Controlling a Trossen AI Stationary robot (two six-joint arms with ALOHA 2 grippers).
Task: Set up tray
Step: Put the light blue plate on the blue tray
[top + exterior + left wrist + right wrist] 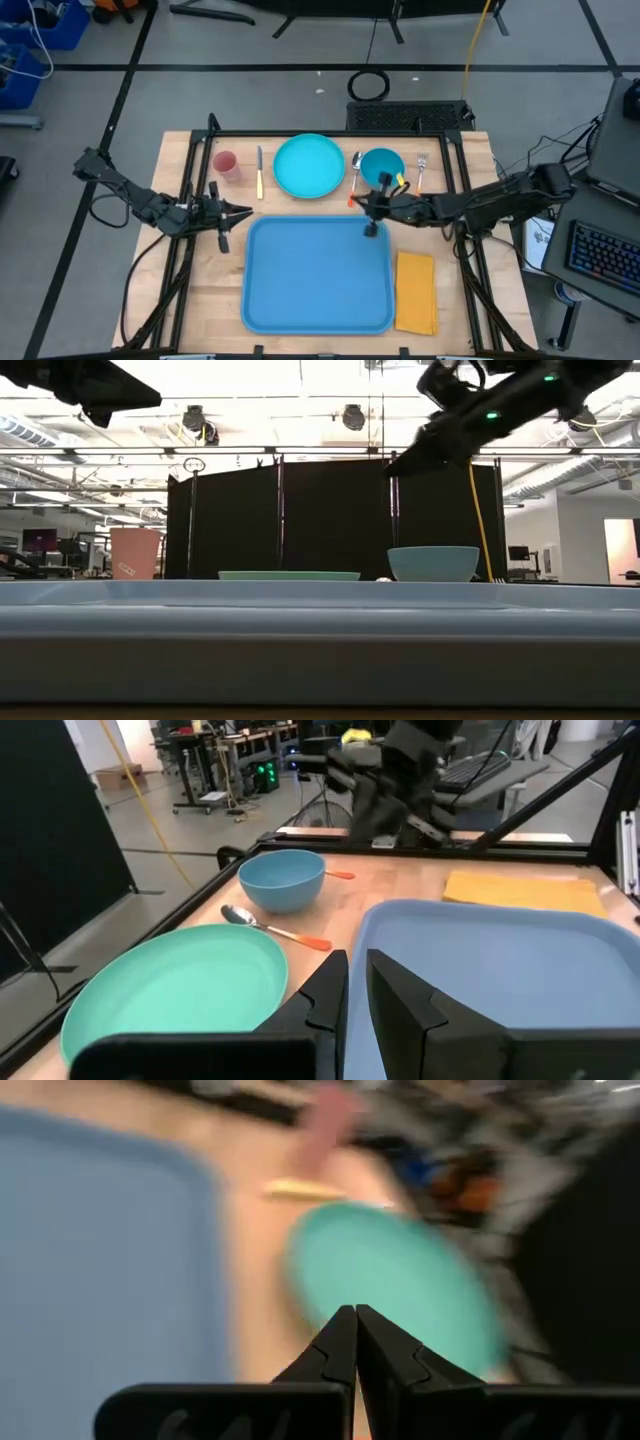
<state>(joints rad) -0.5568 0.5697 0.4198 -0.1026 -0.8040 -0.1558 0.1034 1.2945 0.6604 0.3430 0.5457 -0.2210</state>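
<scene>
The light-blue tray (pixel 318 275) lies flat on the wooden table, near its front edge. My left gripper (pixel 243 211) hovers by the tray's far left corner, pointing toward the table's right. Its fingers (pixel 357 958) stand a narrow gap apart with nothing between them. My right gripper (pixel 356 201) hangs above the tray's far right corner, just in front of the blue bowl (pixel 382 167), pointing toward the table's left. Its fingers (pixel 355 1312) are shut on nothing. In the low view it shows high above the tray's rim (pixel 320 615).
Along the far edge stand a pink cup (pixel 225 165), a yellow-handled knife (pixel 259 172), a turquoise plate (pixel 308 165), an orange-handled spoon (pixel 356 172), the bowl and a fork (pixel 422 170). A yellow-orange napkin (pixel 416 292) lies right of the tray. A black frame (pixel 200 140) borders the table.
</scene>
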